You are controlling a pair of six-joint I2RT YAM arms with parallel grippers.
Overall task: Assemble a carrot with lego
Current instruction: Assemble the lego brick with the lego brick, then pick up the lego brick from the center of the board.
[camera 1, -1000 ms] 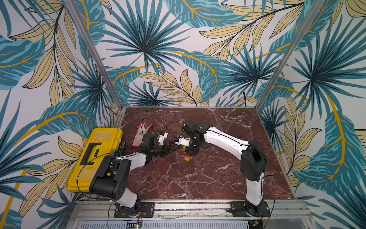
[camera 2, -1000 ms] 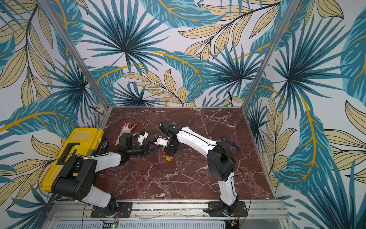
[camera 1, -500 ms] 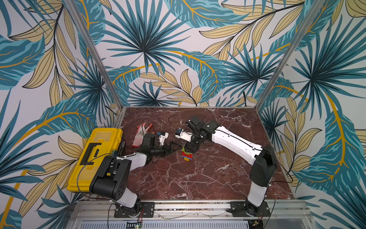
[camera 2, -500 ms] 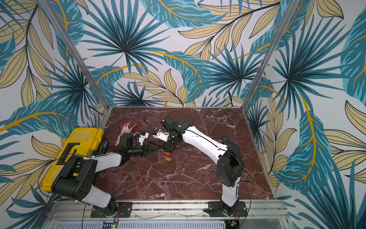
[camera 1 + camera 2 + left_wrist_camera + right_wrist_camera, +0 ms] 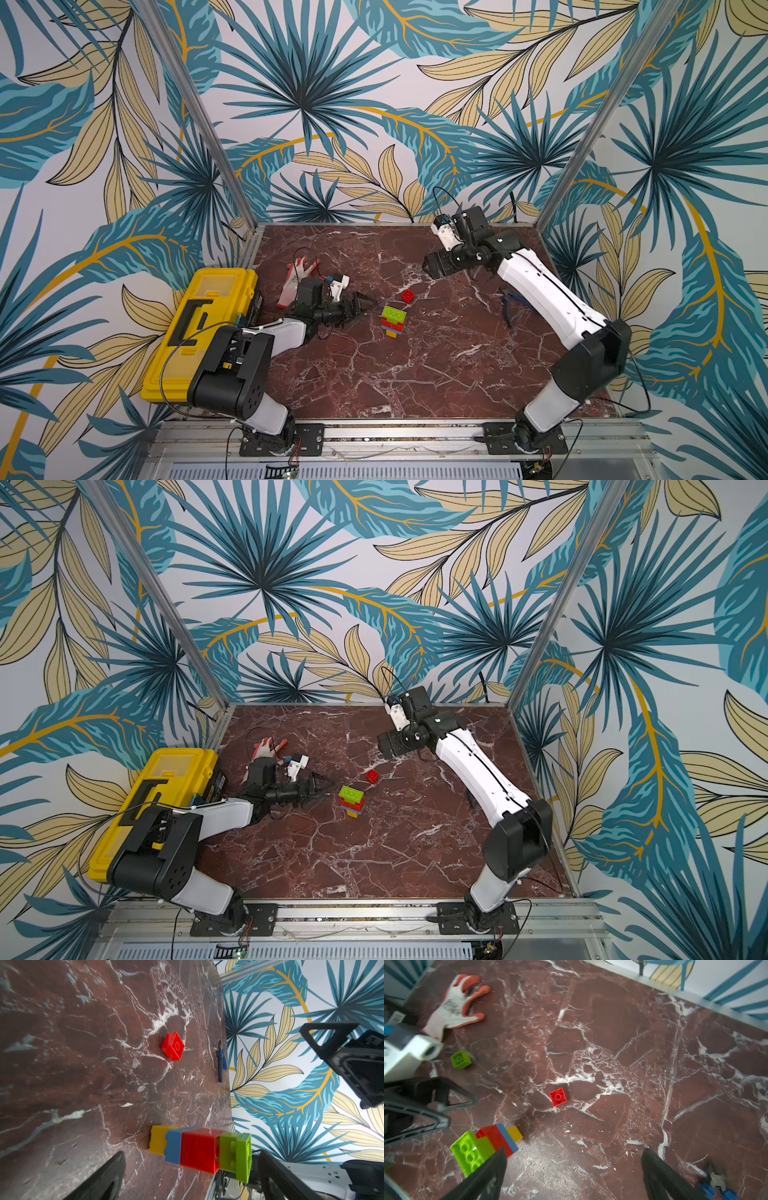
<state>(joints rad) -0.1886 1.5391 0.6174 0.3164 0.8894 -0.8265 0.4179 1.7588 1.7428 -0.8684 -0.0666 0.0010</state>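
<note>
Carrot [image 5: 393, 322] stands upright on the surface [image 5: 415, 374], yellow tip down; left jaws gape empty beside it, probably ready to steady; right jaws wide, empty, well apart; red brick [image 5: 407, 296] waits nearby.

Upright brick stack [image 5: 393, 322] near the middle of the surface [image 5: 436, 374], yellow base, then blue, red, lime green on top, small red brick [image 5: 408, 296] lying loose just beside it toward the far edge, lone green brick [image 5: 460, 1059] farther toward the left edge

One each: carrot [image 5: 393, 322], red brick [image 5: 407, 296], green brick [image 5: 460, 1059], glove [image 5: 450, 1007], pliers [image 5: 715, 1178], toolbox [image 5: 232, 307].
</note>
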